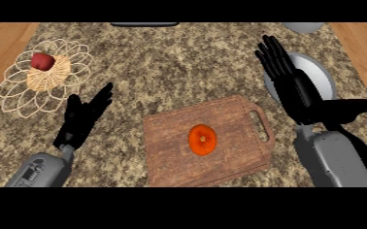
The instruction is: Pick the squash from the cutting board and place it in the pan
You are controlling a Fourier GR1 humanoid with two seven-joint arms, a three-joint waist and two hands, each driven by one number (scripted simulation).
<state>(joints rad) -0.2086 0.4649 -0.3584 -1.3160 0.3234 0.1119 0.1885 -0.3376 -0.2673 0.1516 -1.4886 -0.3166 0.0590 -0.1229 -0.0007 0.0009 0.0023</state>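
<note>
At the far left of the stone counter (179,68) sits a wire basket (18,92) with a woven centre, and a red fruit (43,61) rests in it. Wooden strips show at the upper left and upper right corners beyond the speckled top.

Just right of the basket, the left hand (80,119) comes up from the lower edge on its grey forearm. Its fingers are straight and close together, pointing up and to the right, with the thumb set a little apart. It holds nothing and lies well apart from the board.

Near the middle of the lower counter lies a brown wooden cutting board (172,160), turned slightly so its slotted handle points to the right. On the board, close to its centre, rests the squash (203,139). It is bright orange, oval, taller than wide as seen from above, with a small darker spot in its middle. Neither hand touches it.

At the top edge a dark, flat object (143,24) is partly cut off.

To the right of the board, the right hand (290,80) is raised with fingers straight and slightly spread, pointing up and a little left, the thumb (351,109) stretched out to the right. It lies over the grey pan (319,73), hiding much of it; whether it touches the pan cannot be told. A grey rounded thing (305,26) shows at the top right edge.
</note>
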